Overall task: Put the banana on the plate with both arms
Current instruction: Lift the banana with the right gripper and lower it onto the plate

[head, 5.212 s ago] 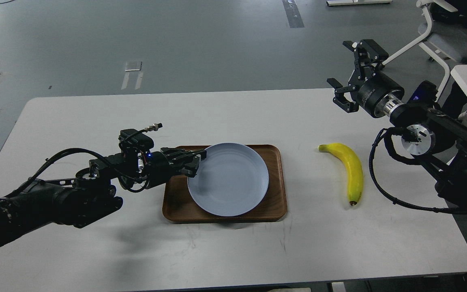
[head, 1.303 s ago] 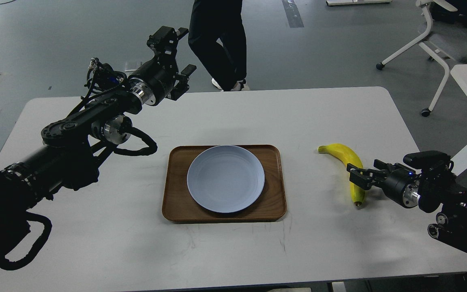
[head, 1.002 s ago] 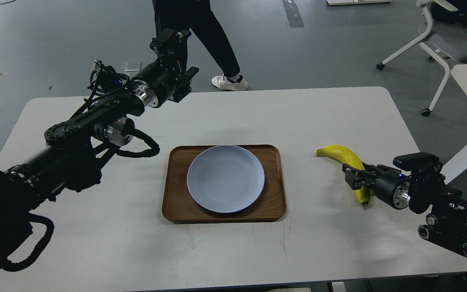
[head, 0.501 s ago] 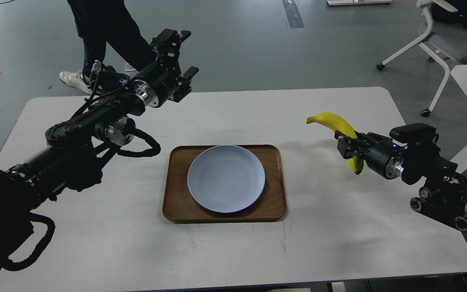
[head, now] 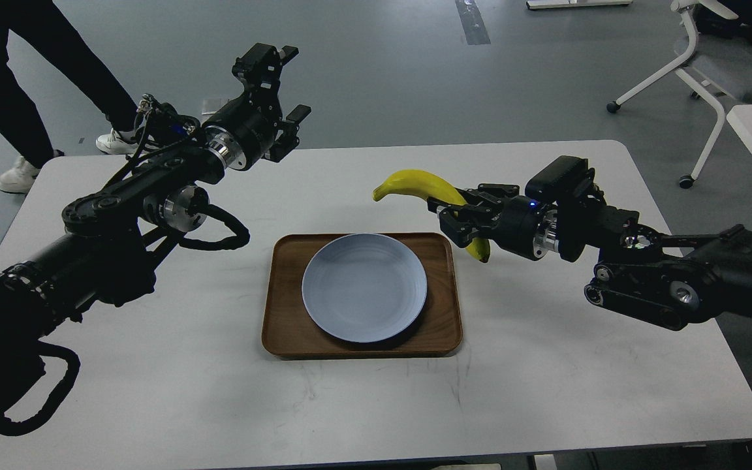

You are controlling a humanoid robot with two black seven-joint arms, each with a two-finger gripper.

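The yellow banana (head: 415, 183) is held in the air by my right gripper (head: 455, 219), which is shut on its lower half. It hangs above the tray's right rear corner, stem end pointing left. The pale blue-grey plate (head: 364, 287) lies empty on the brown wooden tray (head: 444, 326) at the table's middle. My left gripper (head: 276, 88) is raised high at the back left, open and empty, far from the plate.
The white table (head: 546, 391) carries only the tray and plate. A person's legs (head: 17, 85) stand at the far left behind the table. A white chair (head: 709, 59) and another table edge are at the right.
My right gripper has lifted the banana off the table and carried it left, to the tray's right rear corner. The left arm rose from the plate. The person walked left behind the table.
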